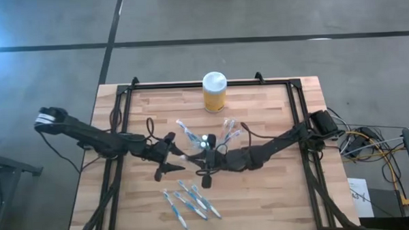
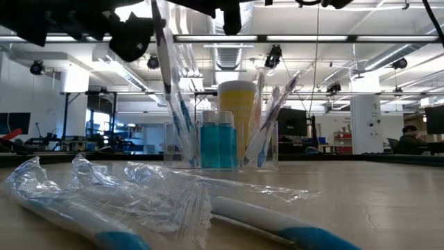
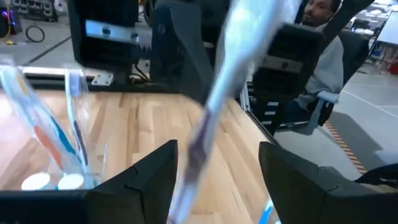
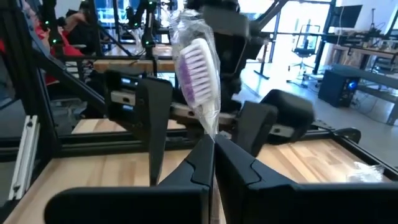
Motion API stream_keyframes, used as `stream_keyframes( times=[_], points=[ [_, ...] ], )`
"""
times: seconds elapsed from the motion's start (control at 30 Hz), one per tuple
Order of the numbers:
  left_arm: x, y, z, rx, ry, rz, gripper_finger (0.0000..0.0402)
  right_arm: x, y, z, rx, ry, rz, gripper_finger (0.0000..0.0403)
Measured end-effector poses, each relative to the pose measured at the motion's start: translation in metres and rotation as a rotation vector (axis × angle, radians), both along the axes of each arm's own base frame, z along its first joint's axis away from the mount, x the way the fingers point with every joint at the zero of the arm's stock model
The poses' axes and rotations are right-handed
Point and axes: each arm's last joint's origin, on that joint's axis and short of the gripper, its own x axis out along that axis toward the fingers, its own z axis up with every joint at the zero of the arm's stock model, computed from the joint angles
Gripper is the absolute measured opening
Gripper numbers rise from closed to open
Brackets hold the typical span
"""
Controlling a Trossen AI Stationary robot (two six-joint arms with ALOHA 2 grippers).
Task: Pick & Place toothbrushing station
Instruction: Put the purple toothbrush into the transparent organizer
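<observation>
The clear holder (image 1: 207,139) stands mid-table with slim blue-and-white toothbrushes and two white-capped blue tubes (image 2: 218,142) in it; it also shows in the left wrist view (image 3: 68,124). My right gripper (image 4: 214,146) is shut on a plastic-wrapped toothbrush (image 4: 196,68) with purple-white bristles, just near of the holder (image 1: 207,163). My left gripper (image 3: 217,180) is open beside it (image 1: 173,156), one finger on either side of that same toothbrush (image 3: 214,112); whether it touches it I cannot tell. Several wrapped toothbrushes (image 1: 188,204) lie flat near the front edge. My right gripper pinches the wrapped toothbrush between its two fingertips at the neck just below the head (image 4: 210,127). The bristle head stands up above the fingers, still in its clear wrap. The fingers only partly hide the handle below the hold.
A yellow jar with a white lid (image 1: 214,92) stands at the far edge behind the holder. Crumpled clear wrap and loose toothbrushes (image 2: 111,201) lie close in the low view. A seated person (image 3: 323,56) is beyond the table. Bare wood lies in front of and behind the arms.
</observation>
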Motion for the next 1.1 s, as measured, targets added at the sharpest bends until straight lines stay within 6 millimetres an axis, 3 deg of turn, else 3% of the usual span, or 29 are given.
stream_keyframes(
  times=[0.3,0.63,0.8,1.1],
  points=[
    [0.019,-0.003,0.002,0.045,0.016,0.055,0.023,0.0,0.0,0.0,-0.005,0.003,0.001,0.0008],
    [0.016,-0.002,0.008,0.06,-0.021,0.053,0.0222,0.0,0.001,-0.001,-0.008,0.006,0.003,0.0008],
    [0.015,-0.003,0.008,0.052,-0.019,0.049,0.0173,-0.001,0.003,-0.001,-0.008,0.006,0.007,0.0008],
    [0.015,-0.003,0.006,0.062,-0.012,0.045,0.0034,-0.001,0.002,-0.001,-0.01,0.005,-0.016,0.0008]
  ],
)
